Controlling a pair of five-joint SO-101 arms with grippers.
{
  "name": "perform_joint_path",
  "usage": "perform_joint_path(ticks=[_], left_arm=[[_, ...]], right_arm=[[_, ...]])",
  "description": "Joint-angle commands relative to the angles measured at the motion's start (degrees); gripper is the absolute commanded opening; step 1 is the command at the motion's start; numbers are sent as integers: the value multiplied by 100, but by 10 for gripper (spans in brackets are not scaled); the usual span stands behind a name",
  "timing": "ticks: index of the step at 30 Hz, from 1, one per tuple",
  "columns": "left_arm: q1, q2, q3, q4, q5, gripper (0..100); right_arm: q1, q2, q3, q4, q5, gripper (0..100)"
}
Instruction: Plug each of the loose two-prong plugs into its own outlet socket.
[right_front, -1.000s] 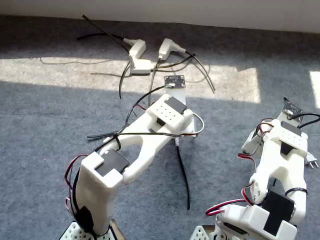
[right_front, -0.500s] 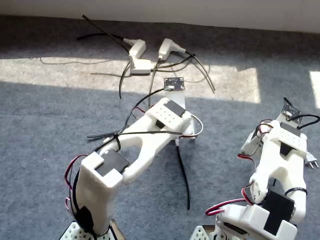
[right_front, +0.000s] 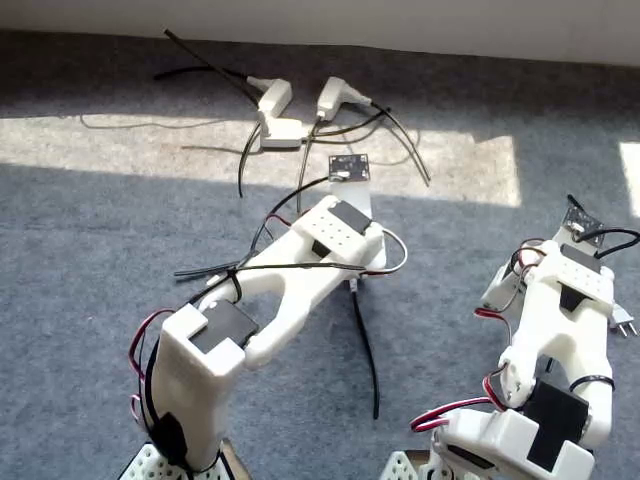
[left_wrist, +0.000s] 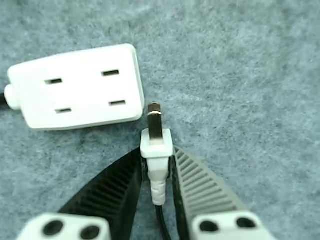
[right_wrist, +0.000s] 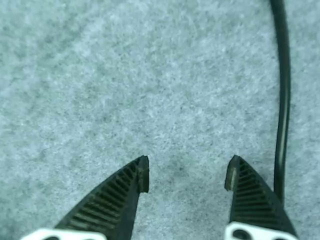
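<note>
My left gripper (left_wrist: 158, 152) is shut on a white two-prong plug (left_wrist: 156, 145) with a black cord. Its prongs point past the right end of a white outlet block (left_wrist: 75, 85) with two pairs of slots, a short gap away. In the high view the outlet block (right_front: 281, 132) is hidden under the left gripper (right_front: 330, 235). My right gripper (right_wrist: 187, 172) is open over bare carpet, holding nothing. Another white plug (right_front: 625, 323) lies beside the right arm (right_front: 565, 300).
Three white outlet blocks (right_front: 275, 95) (right_front: 334, 96) with black cords lie at the far side. A black cable (right_front: 366, 350) trails on the carpet between the arms, and another black cable (right_wrist: 283, 100) runs beside the right gripper. A wall borders the far side.
The left arm has moved very slightly and closed its gripper on the plug. The right arm has not moved.
</note>
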Motion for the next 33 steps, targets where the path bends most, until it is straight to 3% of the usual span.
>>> perform_joint_path(ticks=[1, 5, 8, 15, 21, 25, 29, 33], left_arm=[[-84, -40, -31, -53, -26, 49], [-84, -40, -57, -53, -255, 47], [-84, -110, -251, -18, -1116, 2], [-259, -593, -435, -18, -2998, 6], [-163, -1763, -233, 53, -3807, 5], [-4, -2905, 690, -35, -4141, 5], [171, -4400, 2475, -1257, -4475, 5], [215, -6088, 4796, -3411, -4607, 5]], right_arm=[[-66, -233, -22, -92, -53, 249], [-66, -233, -13, -207, -62, 249], [-66, -224, 66, -338, -70, 249], [-171, -224, 769, -1446, -70, 249], [-189, -224, 1051, -1982, -70, 249], [-198, -224, 1209, -2273, -70, 249], [-207, -224, 1209, -2299, -70, 249], [-400, -224, 1209, -2299, -70, 249]])
